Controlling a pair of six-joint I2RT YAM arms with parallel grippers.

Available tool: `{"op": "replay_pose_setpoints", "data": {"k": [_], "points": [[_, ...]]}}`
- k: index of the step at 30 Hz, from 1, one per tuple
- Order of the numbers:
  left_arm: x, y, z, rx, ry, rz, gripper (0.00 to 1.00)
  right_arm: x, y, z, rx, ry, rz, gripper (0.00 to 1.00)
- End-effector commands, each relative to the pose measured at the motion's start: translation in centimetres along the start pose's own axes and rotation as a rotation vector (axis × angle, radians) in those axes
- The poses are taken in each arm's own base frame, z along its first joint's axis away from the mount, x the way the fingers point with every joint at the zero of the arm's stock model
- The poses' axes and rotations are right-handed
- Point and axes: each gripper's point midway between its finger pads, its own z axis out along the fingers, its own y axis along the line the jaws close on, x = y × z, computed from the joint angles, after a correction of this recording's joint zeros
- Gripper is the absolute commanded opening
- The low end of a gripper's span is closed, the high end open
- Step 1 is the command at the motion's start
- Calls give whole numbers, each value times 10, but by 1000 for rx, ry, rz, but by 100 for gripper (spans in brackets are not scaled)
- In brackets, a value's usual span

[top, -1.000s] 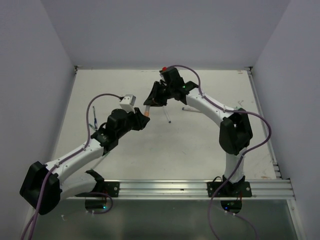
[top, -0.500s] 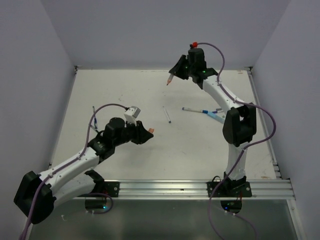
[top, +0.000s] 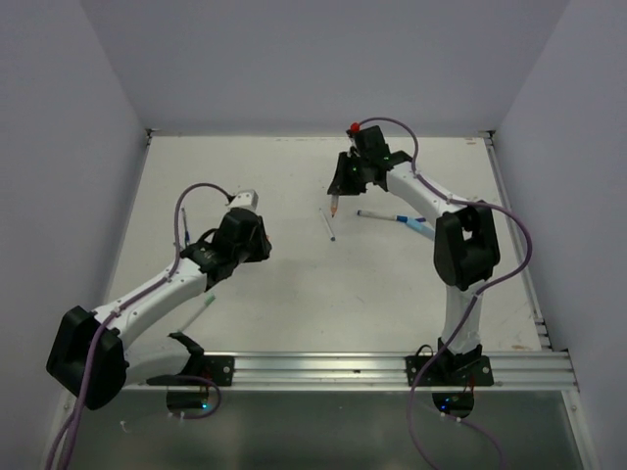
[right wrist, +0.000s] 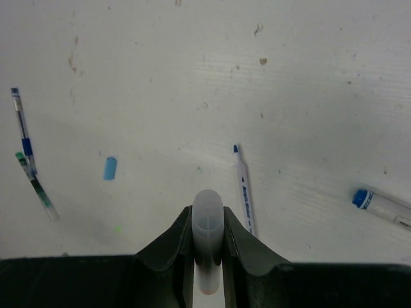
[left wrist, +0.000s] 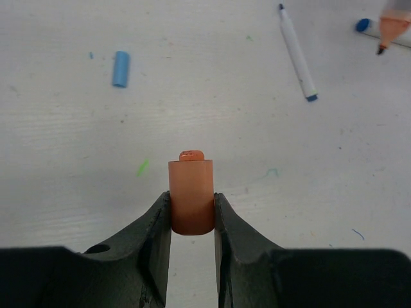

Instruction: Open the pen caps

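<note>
Above the white tabletop (left wrist: 70, 167), the left gripper (left wrist: 191, 215) pinches a small orange plastic pen cap (left wrist: 191, 189) mid-body (likely light, rigid, slippery) while the right gripper (right wrist: 208, 234) clamps a whitish pen barrel (right wrist: 208, 215).

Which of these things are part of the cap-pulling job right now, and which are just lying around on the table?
In the job: orange cap in the left hand; orange-tipped pen in the right hand.
Lying about: loose blue cap; uncapped blue-tipped pen; blue-ended pen; thin blue pen; thin green pen.
</note>
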Motion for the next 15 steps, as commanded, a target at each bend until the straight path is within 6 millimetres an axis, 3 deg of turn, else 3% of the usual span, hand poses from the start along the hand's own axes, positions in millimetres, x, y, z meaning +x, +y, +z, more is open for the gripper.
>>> {"op": "replay_pose_setpoints", "data": {"k": [1,5,7,15], "points": [[-23,35,3,-154,-55,-100,0,17,-6,-20,-6,83,-121,0],[-36,65,9,-218,-62,-147,0,39,-18,-7,0,180,-148,0],[-33,79,14,-274,-36,-144,0,48,-24,1,1,209,-157,0],[-26,92,42,-328,29,-124,0,61,-42,23,24,254,-186,0]]}}
